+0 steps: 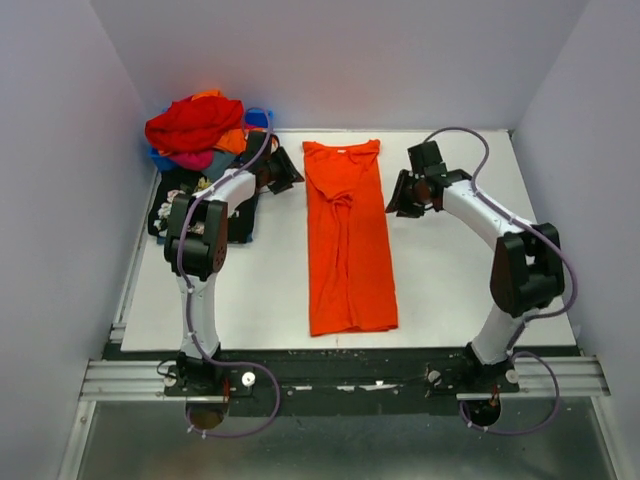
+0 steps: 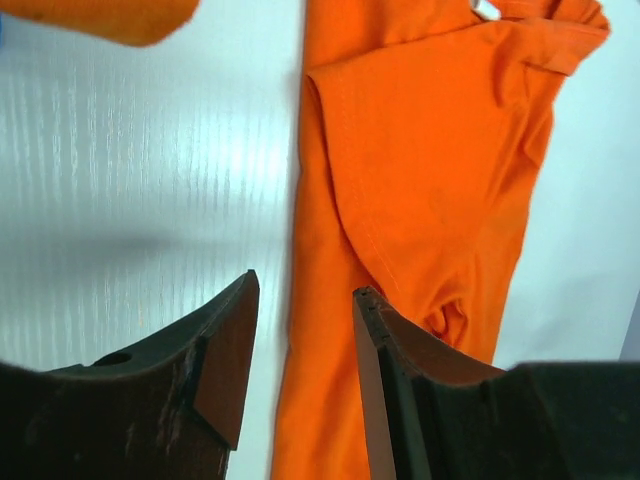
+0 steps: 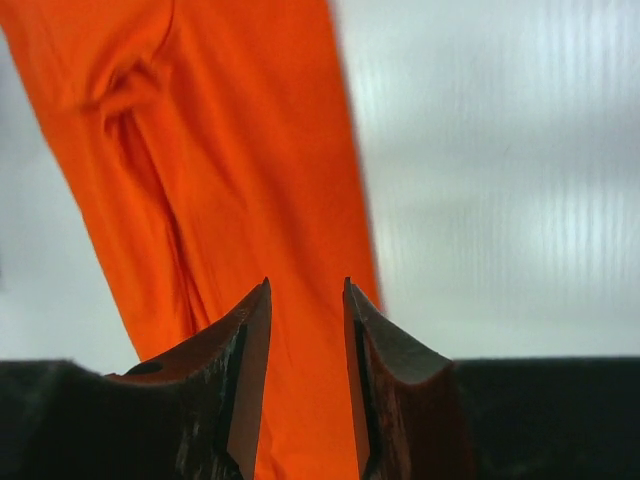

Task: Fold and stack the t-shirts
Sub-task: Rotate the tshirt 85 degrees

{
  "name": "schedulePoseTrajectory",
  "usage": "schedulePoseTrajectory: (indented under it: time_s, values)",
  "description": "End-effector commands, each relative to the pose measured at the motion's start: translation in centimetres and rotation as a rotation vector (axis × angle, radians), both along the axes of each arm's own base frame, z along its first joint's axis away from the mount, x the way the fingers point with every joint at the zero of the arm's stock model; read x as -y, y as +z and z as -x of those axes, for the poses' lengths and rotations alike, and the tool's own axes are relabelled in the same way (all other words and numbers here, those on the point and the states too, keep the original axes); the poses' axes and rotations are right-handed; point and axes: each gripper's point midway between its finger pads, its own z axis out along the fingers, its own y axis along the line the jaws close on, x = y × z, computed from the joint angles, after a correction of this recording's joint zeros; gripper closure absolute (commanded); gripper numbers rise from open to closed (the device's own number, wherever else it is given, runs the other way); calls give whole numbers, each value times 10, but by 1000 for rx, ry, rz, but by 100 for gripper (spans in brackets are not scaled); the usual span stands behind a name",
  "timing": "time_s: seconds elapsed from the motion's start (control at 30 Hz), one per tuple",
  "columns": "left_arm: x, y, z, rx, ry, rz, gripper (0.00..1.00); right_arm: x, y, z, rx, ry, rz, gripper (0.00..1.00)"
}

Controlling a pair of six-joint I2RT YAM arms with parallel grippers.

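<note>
An orange t-shirt [image 1: 347, 245] lies in the middle of the white surface [image 1: 450, 280], folded lengthwise into a long narrow strip with its collar end toward 12 o'clock and its hem toward 6 o'clock. Creases bunch near its upper middle.

The left fingers [image 1: 283, 172] hover at the shirt's 10 o'clock corner. In the left wrist view, these fingers [image 2: 225, 350] stand apart with nothing between them, and the shirt's [image 2: 430, 200] left edge runs under the gap.

The right fingers [image 1: 405, 195] sit just beside the shirt's right edge at about 2 o'clock. In the right wrist view, they [image 3: 250, 340] are parted by a narrow gap and hold nothing, above the cloth [image 3: 230, 150].

At 10 o'clock on the surface, a pile of shirts [image 1: 195, 125], red on top, is heaped over a blue bin [image 1: 258, 117]. A black shirt [image 1: 165, 205] lies at 9 o'clock, partly under the left arm.
</note>
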Motion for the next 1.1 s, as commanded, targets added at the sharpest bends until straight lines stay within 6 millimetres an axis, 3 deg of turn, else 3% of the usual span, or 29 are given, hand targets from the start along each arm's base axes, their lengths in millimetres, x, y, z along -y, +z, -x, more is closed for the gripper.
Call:
schedulePoseTrajectory:
  time_s: [0.0, 0.2, 0.37, 0.5, 0.63, 0.87, 1.07]
  values:
    - [-5, 36, 11, 80, -8, -4, 46, -22, 3, 59, 49, 91, 39, 58]
    - [19, 37, 2, 109, -61, 65, 48, -74, -7, 152, 27, 232, 5, 65]
    - [55, 38, -13, 153, -127, 93, 50, -107, -16, 201, -5, 306, -39, 63]
    - [78, 38, -28, 181, -172, 107, 53, -118, -22, 222, -32, 326, -45, 63]
    - [91, 23, -34, 161, -203, 111, 57, -127, -27, 243, -60, 349, -43, 64]
    - [98, -9, -34, 118, -215, 111, 60, -136, -31, 283, -95, 372, -32, 64]
    - [100, -35, -35, 76, -220, 110, 68, -127, -40, 290, -116, 342, 51, 65]
